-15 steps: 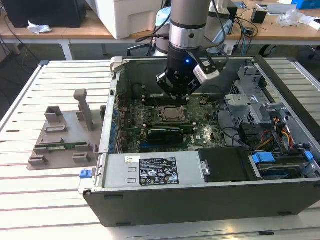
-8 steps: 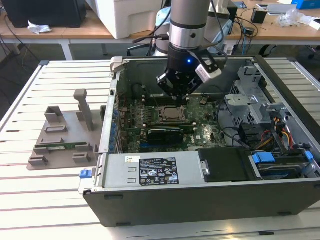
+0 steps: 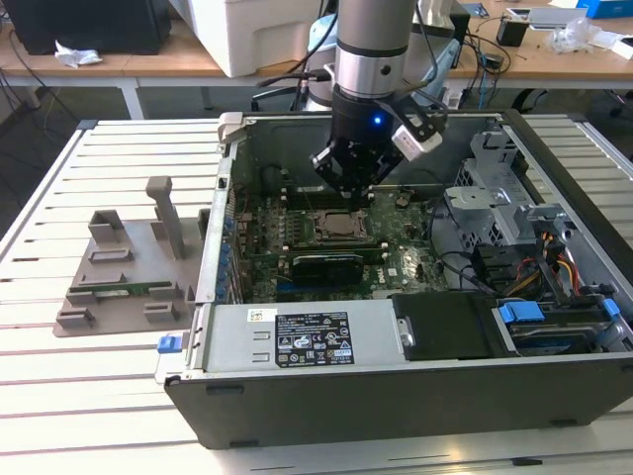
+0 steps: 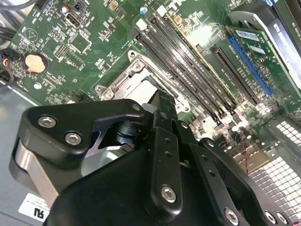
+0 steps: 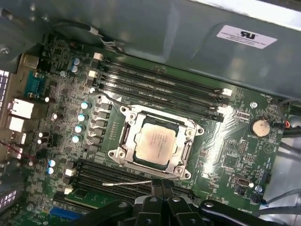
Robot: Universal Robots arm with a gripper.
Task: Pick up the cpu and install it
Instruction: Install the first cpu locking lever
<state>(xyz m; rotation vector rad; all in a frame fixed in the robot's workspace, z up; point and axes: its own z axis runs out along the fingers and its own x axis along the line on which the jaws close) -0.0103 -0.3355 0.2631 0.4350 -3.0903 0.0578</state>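
Observation:
The cpu (image 5: 154,143) is a flat square chip with a silver-grey top, lying in the metal-framed socket (image 5: 188,136) on the green motherboard inside the open computer case. In the exterior view the cpu (image 3: 337,226) lies just below my gripper (image 3: 349,196), which hangs over it. In both wrist views the black fingers are pressed together with nothing between them. The gripper (image 5: 158,182) sits close above the socket's edge. In the second wrist view the gripper (image 4: 160,101) hides part of the cpu (image 4: 142,88).
Black memory slots (image 5: 160,84) run beside the socket. A black card (image 3: 321,265) lies near the socket. The case also holds a power supply (image 3: 297,341), a drive cage (image 3: 495,198) and loose cables (image 3: 554,262). A grey fixture (image 3: 129,267) stands on the slatted table on the exterior view's left.

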